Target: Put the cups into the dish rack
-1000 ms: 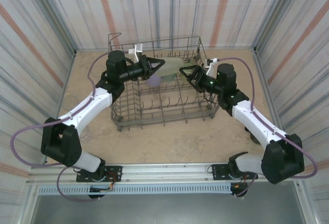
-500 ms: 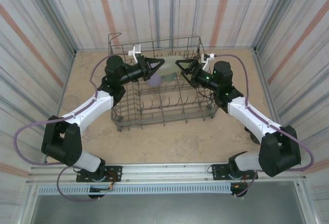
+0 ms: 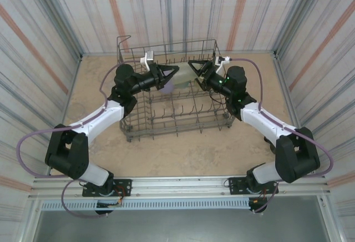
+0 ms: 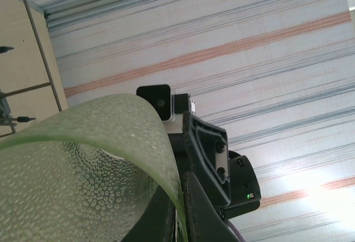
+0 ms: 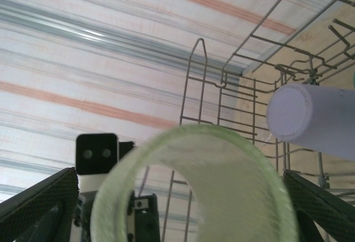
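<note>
Handover, seemingly, above dish rack [image 3: 166, 122]: right tool [image 3: 193, 69] gapes wide around yellow-green cup [image 5: 238, 197]; left tool's [image 3: 175, 74] grip unclear.

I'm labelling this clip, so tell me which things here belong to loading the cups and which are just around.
Job: green cup in left gripper; lavender cup in rack; open right gripper.
Just there: table; striped walls.

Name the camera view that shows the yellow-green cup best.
Right wrist: the yellow-green cup shows its round rim almost whole, facing the lens. Left wrist crops it to a close pebbled wall. Top external gives a small pale patch above the dish rack.
</note>
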### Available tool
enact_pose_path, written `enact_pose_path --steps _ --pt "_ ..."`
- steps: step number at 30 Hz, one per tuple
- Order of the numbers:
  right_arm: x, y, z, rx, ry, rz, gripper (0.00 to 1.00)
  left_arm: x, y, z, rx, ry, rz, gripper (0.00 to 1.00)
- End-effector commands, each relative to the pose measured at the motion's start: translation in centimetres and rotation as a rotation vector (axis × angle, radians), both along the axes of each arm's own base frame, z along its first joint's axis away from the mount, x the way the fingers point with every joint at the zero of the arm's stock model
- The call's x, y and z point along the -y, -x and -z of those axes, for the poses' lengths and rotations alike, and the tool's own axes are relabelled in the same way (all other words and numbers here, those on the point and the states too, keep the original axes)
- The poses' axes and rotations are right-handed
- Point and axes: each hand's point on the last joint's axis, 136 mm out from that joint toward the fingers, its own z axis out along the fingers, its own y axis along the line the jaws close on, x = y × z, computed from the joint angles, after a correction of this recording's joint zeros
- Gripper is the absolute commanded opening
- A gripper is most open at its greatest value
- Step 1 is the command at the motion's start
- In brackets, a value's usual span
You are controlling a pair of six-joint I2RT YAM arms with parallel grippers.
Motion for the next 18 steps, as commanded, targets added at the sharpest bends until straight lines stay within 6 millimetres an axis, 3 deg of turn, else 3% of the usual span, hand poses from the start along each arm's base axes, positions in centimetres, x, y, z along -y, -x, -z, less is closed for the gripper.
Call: enact_pose_path --steps 1,9,11,15,18 --pt "-0.5 -0.3 -2.6 0.067 -0.065 0.002 0.90 0.2 0.4 -0.3 0.033 0.019 0.015 0.00" --pt "-1.2 -0.2 -2.8 0.069 -0.072 -0.011 0.67 0.7 0.2 0.7 0.002 0.012 0.024 0.00" --pt "-1.2 -0.1 -2.9 0.074 -0.070 -0.013 0.59 0.8 0.3 0.7 0.003 0.010 0.032 0.20" --pt "-0.9 0.0 -2.8 0.067 -0.049 0.006 0.46 0.6 0.6 0.7 0.014 -0.022 0.032 0.26" --pt "-0.6 0.2 -2.8 0.067 -0.035 0.015 0.44 0.0 0.9 0.9 0.015 -0.057 0.013 0.47"
